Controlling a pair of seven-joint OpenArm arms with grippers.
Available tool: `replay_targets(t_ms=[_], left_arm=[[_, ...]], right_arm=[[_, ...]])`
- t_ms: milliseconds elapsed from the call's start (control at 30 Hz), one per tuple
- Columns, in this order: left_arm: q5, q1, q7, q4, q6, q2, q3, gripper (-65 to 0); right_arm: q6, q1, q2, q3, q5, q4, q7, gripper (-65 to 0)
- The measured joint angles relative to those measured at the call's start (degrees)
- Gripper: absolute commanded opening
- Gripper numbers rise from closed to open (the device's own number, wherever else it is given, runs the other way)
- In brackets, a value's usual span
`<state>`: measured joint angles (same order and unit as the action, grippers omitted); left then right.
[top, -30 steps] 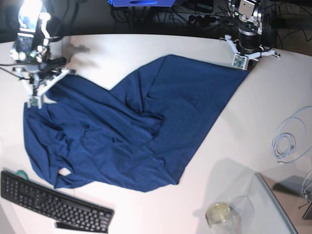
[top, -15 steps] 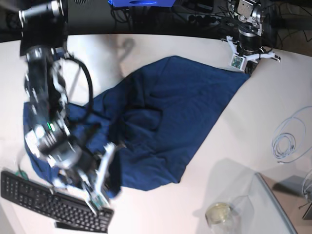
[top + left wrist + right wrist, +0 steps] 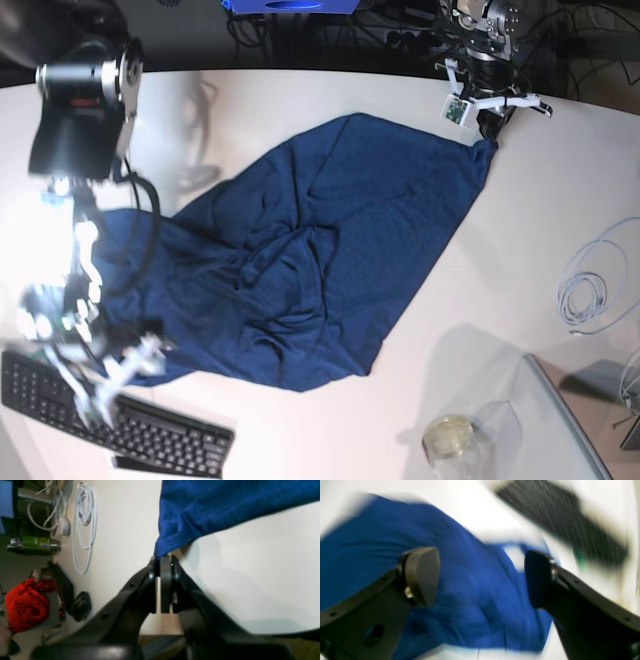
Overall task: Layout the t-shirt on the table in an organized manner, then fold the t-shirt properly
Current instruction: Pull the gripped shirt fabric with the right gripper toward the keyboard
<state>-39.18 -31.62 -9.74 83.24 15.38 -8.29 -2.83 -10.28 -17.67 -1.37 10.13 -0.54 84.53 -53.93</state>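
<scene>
The navy t-shirt [image 3: 320,250] lies rumpled across the white table [image 3: 300,90], stretched from the far right corner to the front left. My left gripper [image 3: 484,132] is at the far right, shut on the t-shirt's corner [image 3: 175,537], which is pinched between its fingertips [image 3: 165,572]. My right gripper [image 3: 105,385] is at the front left by the keyboard, blurred with motion. In the right wrist view it [image 3: 480,577] stands open well above the t-shirt [image 3: 370,567], with nothing between its jaws.
A black keyboard [image 3: 110,420] lies at the front left edge, also in the right wrist view [image 3: 560,522]. A white cable coil [image 3: 585,285] sits at the right. A glass jar [image 3: 450,437] and a clear tray [image 3: 560,420] stand at the front right.
My right arm swung from the far left edge down to the front left by the keyboard and its jaws opened. The shirt's left side shifted. The left gripper drew its corner slightly to the left.
</scene>
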Motion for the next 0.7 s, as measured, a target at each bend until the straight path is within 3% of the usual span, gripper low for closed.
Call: replay_targets(t_ms=[67,133,200,267,333,467,633,700], left_arm=[[0.0,0.0,0.0,0.0,-0.1,0.3,0.0,-65.0],[0.0,0.1,0.0,0.0,-0.2,0.2,0.0,-65.0],[0.0,0.3,0.0,0.2,-0.1,0.0,-0.1,-65.0],[0.0,0.5,0.0,0.2,-0.1,-0.1,-0.1,-65.0],[0.0,0.5,0.0,0.2,-0.1,0.0,-0.1,-65.0],[-0.1,0.5,0.0,0.1,-0.1,0.1,-0.1,-65.0],[0.0,0.5,0.1,0.1,0.0,0.2,-0.1,-65.0],[-0.1,0.5,0.0,0.1,0.1,0.1,-0.1,-65.0]], right_arm=[[7.5,5.1,1.5,3.1,-0.3,-0.6,-0.3,-19.2],[10.8,8.3,3.6,3.7,-1.3,-2.0,2.1,-18.0],[11.6,8.8,5.0,3.5,-2.4,-2.6,7.6,-18.2],[11.6,7.3,5.1,3.5,-2.3,-3.7,9.1,-18.2],[12.1,6.1,5.2,4.2,-1.6,-7.2,9.5,-18.3],[17.4,5.1,5.4,4.1,-1.9,-15.8,8.7,-18.3],[17.4,4.2,5.4,3.7,-1.7,-18.3,12.3,-19.4],[17.4,3.9,5.3,3.7,-1.7,-21.0,12.5,-27.2]])
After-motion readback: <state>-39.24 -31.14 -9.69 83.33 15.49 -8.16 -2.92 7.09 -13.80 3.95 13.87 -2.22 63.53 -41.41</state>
